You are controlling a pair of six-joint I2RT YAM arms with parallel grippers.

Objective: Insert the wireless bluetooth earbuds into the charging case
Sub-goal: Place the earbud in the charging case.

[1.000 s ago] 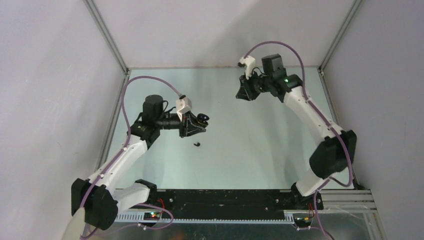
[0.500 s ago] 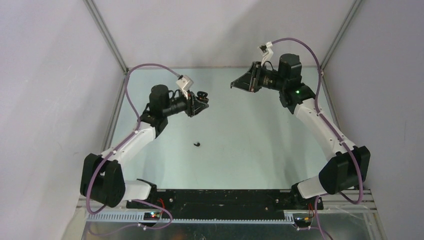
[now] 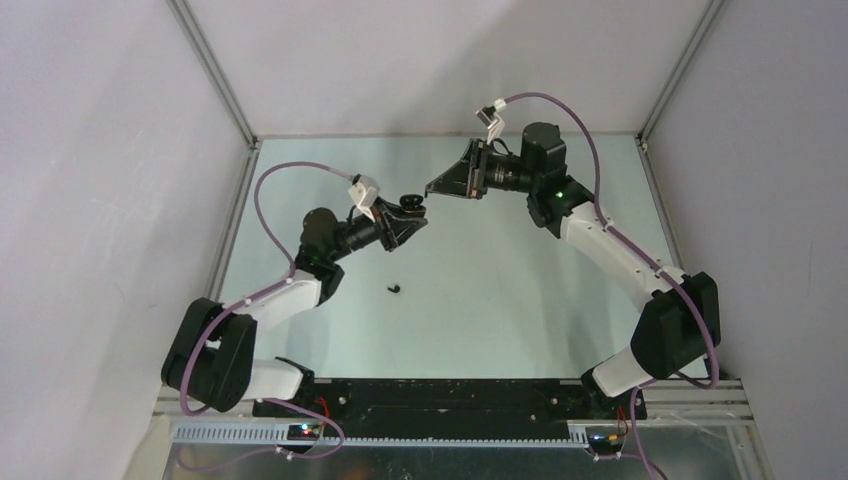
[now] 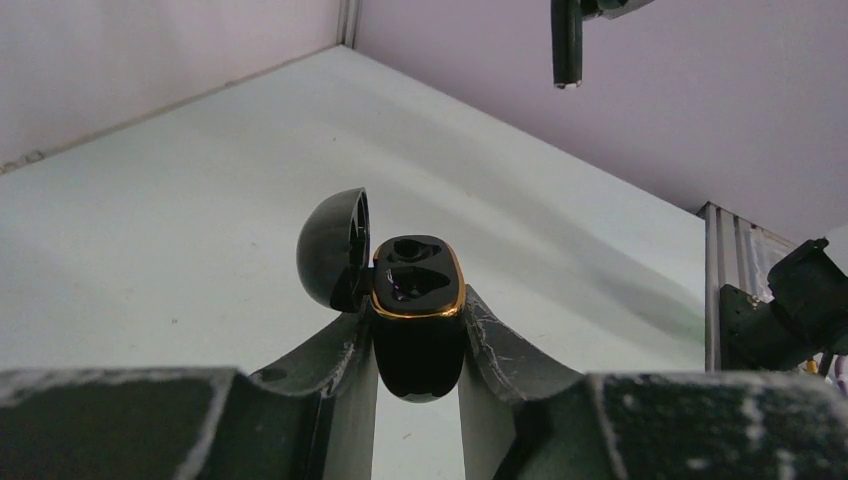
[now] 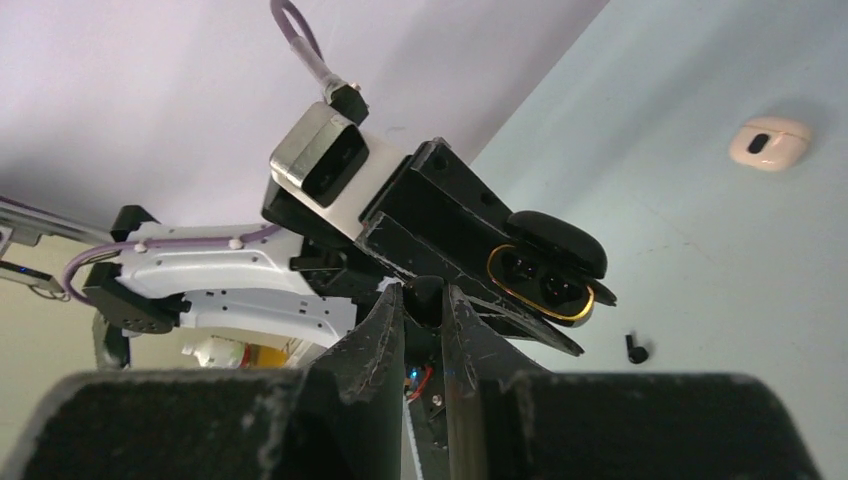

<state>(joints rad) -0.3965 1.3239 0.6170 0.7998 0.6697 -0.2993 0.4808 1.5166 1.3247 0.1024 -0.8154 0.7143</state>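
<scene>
My left gripper (image 4: pixel 415 305) is shut on a black charging case (image 4: pixel 416 283) with a gold rim. The case's lid (image 4: pixel 333 250) hangs open to the left, and its wells look dark. In the top view the left gripper (image 3: pixel 405 212) holds the case (image 3: pixel 409 203) above the table's middle. My right gripper (image 3: pixel 432 190) faces it from the right, a short gap away. Between the shut tips of the right gripper (image 5: pixel 425 297) sits a small black earbud (image 5: pixel 424 292). Another black earbud (image 3: pixel 394 289) lies on the table below the case.
A cream-white case (image 5: pixel 768 143) rests on the table surface (image 3: pixel 500 280) in the right wrist view. Grey walls with metal corner posts close in the back and sides. The arm bases stand along the near edge.
Both arms have swung toward each other. The left gripper carried the case right and farther back, and the right gripper moved left until its tips almost meet the case.
</scene>
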